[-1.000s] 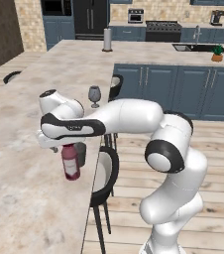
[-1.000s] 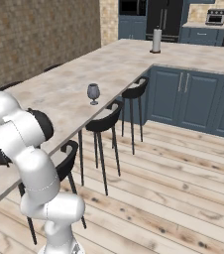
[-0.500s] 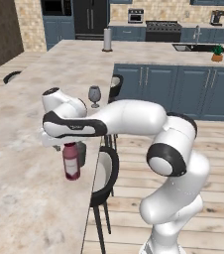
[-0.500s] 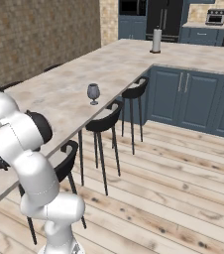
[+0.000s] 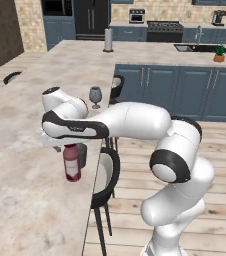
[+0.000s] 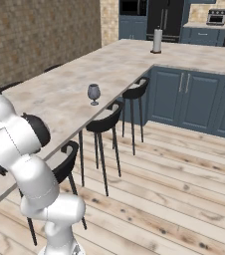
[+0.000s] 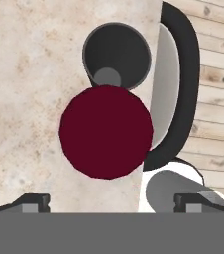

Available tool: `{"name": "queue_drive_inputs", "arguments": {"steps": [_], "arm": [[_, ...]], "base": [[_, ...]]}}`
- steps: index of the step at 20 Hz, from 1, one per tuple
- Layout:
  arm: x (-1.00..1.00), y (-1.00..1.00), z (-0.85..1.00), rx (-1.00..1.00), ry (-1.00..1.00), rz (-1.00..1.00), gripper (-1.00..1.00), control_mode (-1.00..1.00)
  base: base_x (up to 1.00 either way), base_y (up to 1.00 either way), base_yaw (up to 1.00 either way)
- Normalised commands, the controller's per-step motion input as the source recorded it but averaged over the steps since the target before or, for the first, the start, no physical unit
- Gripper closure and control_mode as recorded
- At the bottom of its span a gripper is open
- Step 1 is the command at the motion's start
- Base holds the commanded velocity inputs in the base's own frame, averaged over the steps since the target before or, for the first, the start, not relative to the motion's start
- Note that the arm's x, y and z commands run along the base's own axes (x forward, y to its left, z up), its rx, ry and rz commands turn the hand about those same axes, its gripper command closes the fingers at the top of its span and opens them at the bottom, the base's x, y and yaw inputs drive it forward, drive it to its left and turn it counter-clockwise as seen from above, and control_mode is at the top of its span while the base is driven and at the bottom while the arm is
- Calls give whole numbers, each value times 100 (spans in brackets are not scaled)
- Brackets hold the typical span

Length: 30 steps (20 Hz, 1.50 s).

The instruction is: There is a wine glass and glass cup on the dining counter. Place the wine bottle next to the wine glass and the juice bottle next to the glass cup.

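Observation:
The juice bottle [image 5: 72,162], maroon with a white label, stands upright near the dining counter's [image 5: 30,100] right edge. Its round dark red cap [image 7: 106,131] sits centred in the hand view. The dark glass cup [image 5: 82,155] stands right behind it, close beside it [image 7: 116,54]. My gripper [image 5: 69,145] hovers beside the cap, open, its fingertips [image 7: 32,201] spread wide and touching nothing. The wine glass [image 5: 95,96] stands farther along the same edge, also seen from the other side [image 6: 93,93]. The wine bottle is out of view.
Black bar stools [image 5: 107,175] line the counter's right side [image 6: 104,119]; one seat shows just past the edge [image 7: 183,74]. A paper towel roll [image 5: 108,39] stands at the counter's far end. Blue cabinets [image 5: 185,85] run behind.
The hand has crept up slightly beside the juice bottle. The bottle, the cup and the wine glass have stayed where they were.

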Motion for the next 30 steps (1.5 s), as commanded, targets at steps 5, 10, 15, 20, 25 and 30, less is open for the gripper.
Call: {"name": "queue_drive_inputs", "arguments": {"steps": [5,10,15,20,25,30], "arm": [[-34,-1,5,0,0,-4,-100,-100],[-44,-21,10,0,0,0,-100,-100],[-47,-34,13,1,0,0,-100,-100],[-47,-47,12,3,-1,5,-100,-100],[-47,-55,9,5,-1,9,-100,-100],[-44,-62,1,6,0,13,-100,-100]], "base": [[0,0,0],[0,0,0],[0,0,0],[0,0,0],[0,0,0],[0,0,0]]}}
